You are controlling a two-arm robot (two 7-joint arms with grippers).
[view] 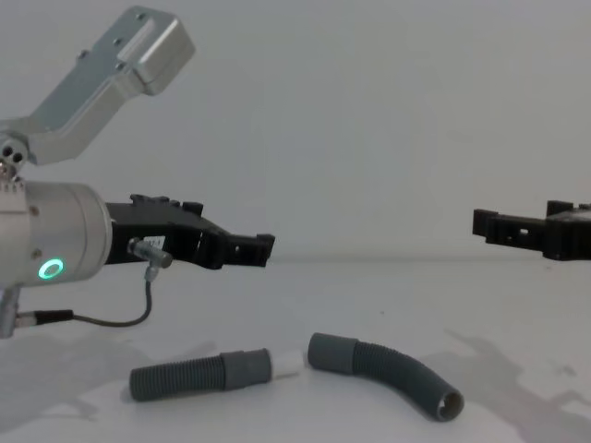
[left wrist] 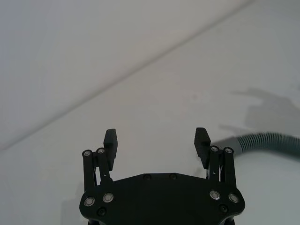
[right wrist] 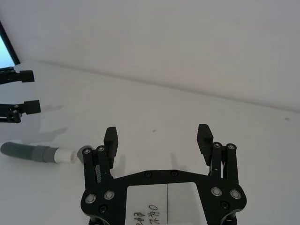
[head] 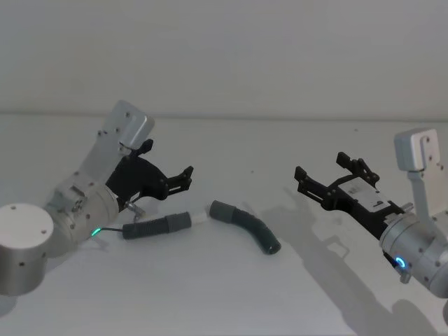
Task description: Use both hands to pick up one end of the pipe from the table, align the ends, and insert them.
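Note:
Two dark grey corrugated pipe pieces lie on the white table (head: pixel 210 294), nearly end to end. The straight piece (head: pixel 157 225) (view: pixel 199 374) points its white-tipped cuff (head: pixel 196 218) (right wrist: pixel 63 155) at the curved piece's grey cuff (head: pixel 224 208) (view: pixel 332 352); a small gap separates them. The curved piece (head: pixel 255 231) (view: pixel 397 369) bends toward me, open end (view: pixel 448 404) at the right. My left gripper (head: pixel 168 162) (left wrist: pixel 156 140) (view: pixel 263 245) hovers open above the straight piece, holding nothing. My right gripper (head: pixel 320 164) (right wrist: pixel 158 138) (view: pixel 485 223) hangs open to the right of the curved piece, off the table.
A pale grey wall (head: pixel 224 56) rises behind the table. A thin cable (view: pixel 138 318) loops under my left wrist near the straight piece. Bare tabletop lies in front of the pipe and between the two arms.

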